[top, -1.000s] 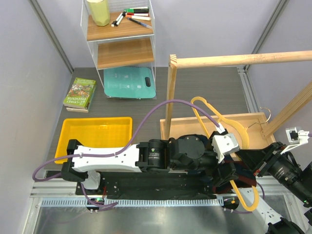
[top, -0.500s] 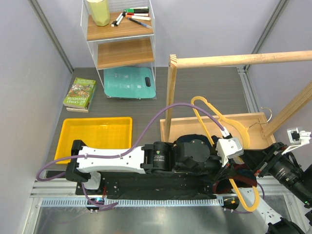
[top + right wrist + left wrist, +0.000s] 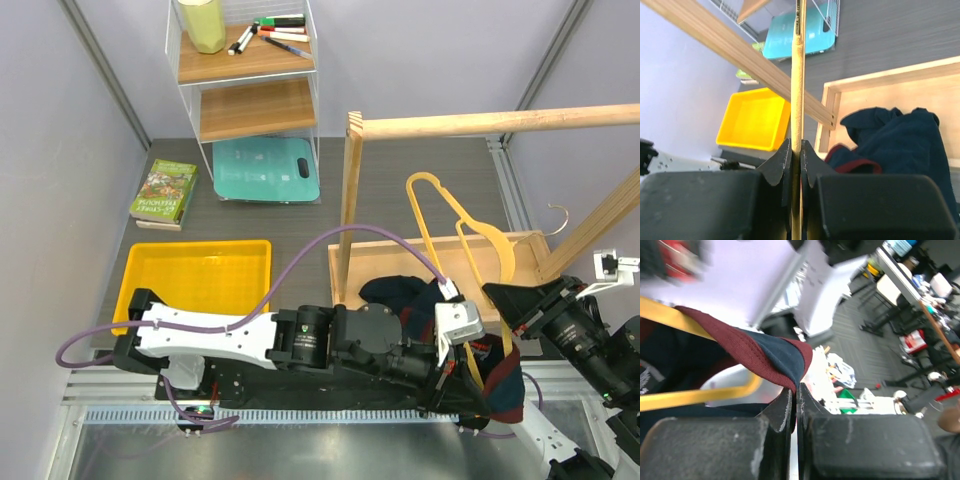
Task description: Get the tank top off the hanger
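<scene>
The navy tank top (image 3: 400, 292) with dark red trim lies bunched over the wooden rack's base and hangs off the near table edge (image 3: 503, 388). My left gripper (image 3: 478, 368) is shut on its red-trimmed edge (image 3: 765, 357), the jaws pinching the cloth at their tips (image 3: 796, 390). The yellow hanger (image 3: 452, 210) stands tilted above the cloth, and one yellow bar (image 3: 700, 396) still runs through the fabric. My right gripper (image 3: 500, 298) is shut on a thin bar of the hanger (image 3: 797, 100), with the tank top (image 3: 900, 142) lying below it.
A wooden rail (image 3: 480, 122) on a post (image 3: 350, 200) spans the right side above a wooden base (image 3: 520, 245). A yellow tray (image 3: 195, 275), a book (image 3: 165, 190), a teal board (image 3: 265, 170) and a wire shelf (image 3: 250, 60) with markers sit to the left and at the back.
The left gripper closed on the tank top's edge and drew back toward the near edge with it. The right gripper held the hanger nearly in place, and cloth slid down along it.
</scene>
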